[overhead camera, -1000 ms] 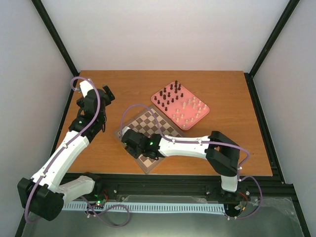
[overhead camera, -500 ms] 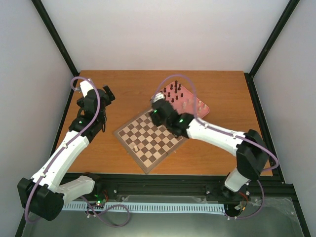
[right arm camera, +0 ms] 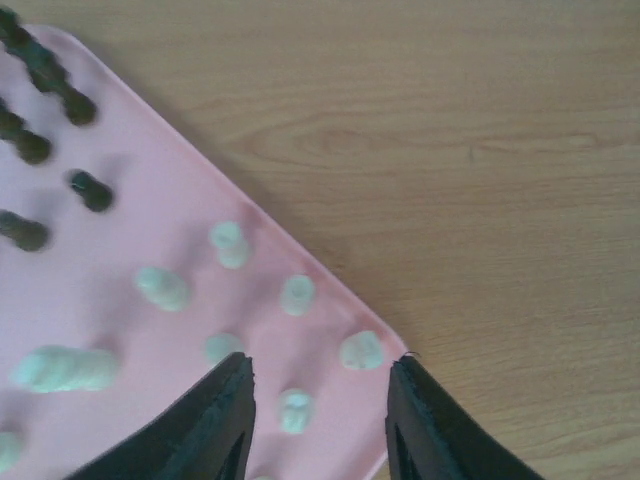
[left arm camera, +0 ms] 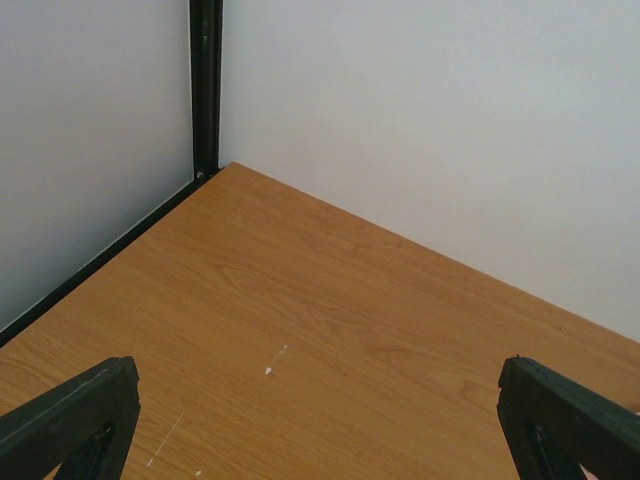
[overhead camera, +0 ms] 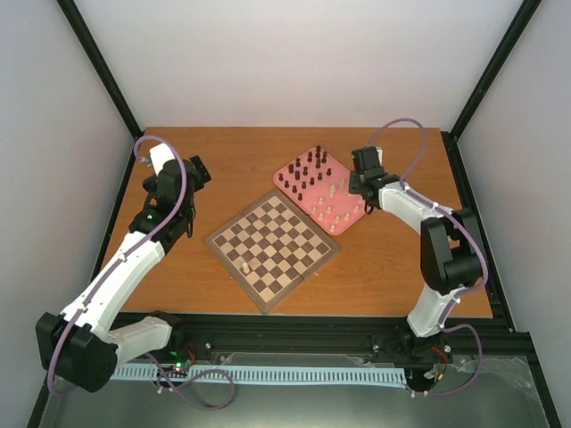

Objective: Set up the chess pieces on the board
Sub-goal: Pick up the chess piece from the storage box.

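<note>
Here the right arm (overhead camera: 406, 203) reaches far over the pink tray (right arm camera: 150, 225), its gripper (right arm camera: 320, 362) part-open and empty above cream pieces (right arm camera: 295, 295).

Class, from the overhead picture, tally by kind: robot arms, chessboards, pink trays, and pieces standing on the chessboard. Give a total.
robot arms: 2 (left arm, right arm)
chessboard: 1
pink tray: 1
cream piece on the chessboard: 1
total: 5

A pink tray (overhead camera: 335, 229), apparently shallow-rimmed, lies on the wooden table (overhead camera: 223, 169).
</note>
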Controlling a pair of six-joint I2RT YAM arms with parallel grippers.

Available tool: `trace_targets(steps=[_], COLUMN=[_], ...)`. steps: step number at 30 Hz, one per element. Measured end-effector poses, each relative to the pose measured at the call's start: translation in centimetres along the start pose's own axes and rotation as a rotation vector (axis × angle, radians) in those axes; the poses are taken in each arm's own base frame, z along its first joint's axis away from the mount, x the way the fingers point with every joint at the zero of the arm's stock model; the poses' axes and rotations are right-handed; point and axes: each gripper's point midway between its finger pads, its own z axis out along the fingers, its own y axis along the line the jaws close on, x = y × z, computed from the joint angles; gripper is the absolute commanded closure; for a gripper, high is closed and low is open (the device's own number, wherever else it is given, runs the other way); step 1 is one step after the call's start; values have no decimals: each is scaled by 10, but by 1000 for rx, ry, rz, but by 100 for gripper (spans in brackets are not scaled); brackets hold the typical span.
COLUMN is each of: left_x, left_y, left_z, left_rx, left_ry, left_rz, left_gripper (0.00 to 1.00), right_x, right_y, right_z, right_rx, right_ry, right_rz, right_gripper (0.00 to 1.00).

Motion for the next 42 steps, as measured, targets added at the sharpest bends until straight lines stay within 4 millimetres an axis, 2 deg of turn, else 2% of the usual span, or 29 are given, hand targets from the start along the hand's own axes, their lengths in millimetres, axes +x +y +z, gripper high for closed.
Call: trace_targets(steps=[2,7,20,25,29,37,42], left_x=[5,11,19,21,21,25,25], left_y=[-1,-1,0,1,1,1,2], left_z=[4,8,16,17,18,23,23], left_rx=[-7,-18,-46,-54,-59,-75,-78], left_ry=[12,24,39,42,41,51,49], left_rz=[11,23,45,50,52,66,65], left_gripper=[0,0,0,0,0,0,0], right_x=[10,26,20,-1,-7,14,21], right_y=[-17,-33,-12,5,16,32,33], right_z=[20,48,49,50,54,57,64], right_rx=[22,34,-72,-148,-176,-192,-177], right_ry=[46,115,111,81,78,138,172], right_rz=[39,73,64,50,29,-34,-51], right_gripper=[67,70,73,71,71,70,70])
